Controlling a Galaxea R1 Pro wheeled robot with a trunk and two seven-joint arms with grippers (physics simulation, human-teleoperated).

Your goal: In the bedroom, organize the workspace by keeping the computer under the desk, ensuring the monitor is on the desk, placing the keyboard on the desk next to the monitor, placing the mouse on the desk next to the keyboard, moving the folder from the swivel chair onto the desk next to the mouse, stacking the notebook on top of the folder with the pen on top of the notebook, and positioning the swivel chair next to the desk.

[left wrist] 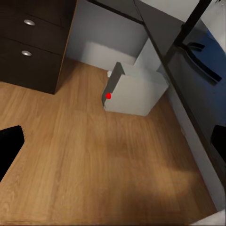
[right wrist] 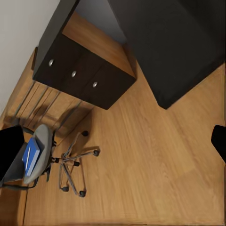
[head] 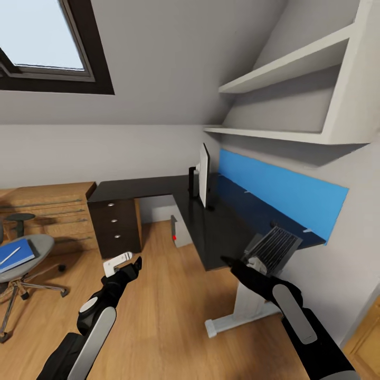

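My right gripper is open and empty; the keyboard [head: 273, 247] is at the desk [head: 153, 186] edge; monitor [head: 203, 176] beyond it; computer [head: 179, 232] beneath; left gripper [head: 129, 267] seems spread; folder [head: 16, 255] left on swivel chair [head: 26, 256].

A dark drawer unit [head: 115, 227] with three round knobs stands on the wood floor [head: 169, 311]. A low wood shelf unit [head: 50, 211] is just beside it. A dark-framed skylight [head: 47, 47] sits high on the sloped wall. Two white shelves [head: 295, 100] hang above.
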